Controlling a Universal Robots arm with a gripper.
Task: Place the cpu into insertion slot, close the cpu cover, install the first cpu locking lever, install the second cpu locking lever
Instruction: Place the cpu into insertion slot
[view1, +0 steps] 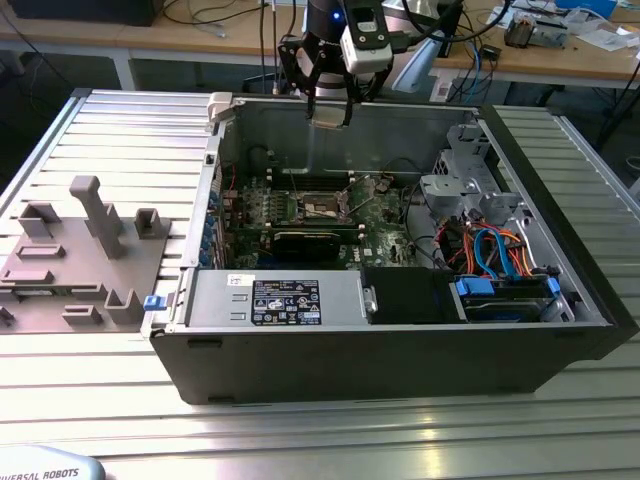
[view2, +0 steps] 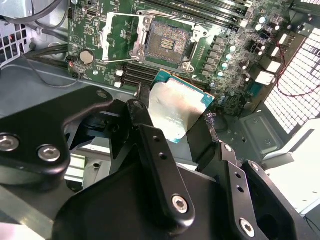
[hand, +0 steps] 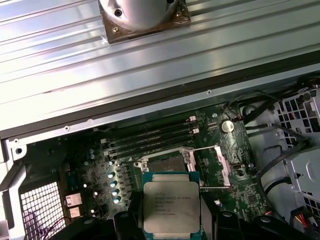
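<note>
Chip (hand: 171, 207) clamped in the gripper (view2: 176, 125), held clear above the board (view2: 235, 60).
Placing is judged the step in hand. In the exterior view the gripper is seen upper centre, the bare socket (view1: 322, 207) at mid-frame beneath, its cover (view2: 106, 35) swung open; squared edges and a level descent are called for.

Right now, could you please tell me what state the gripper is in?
The gripper is part open, holding the cpu above the motherboard, short of the insertion slot.
</note>
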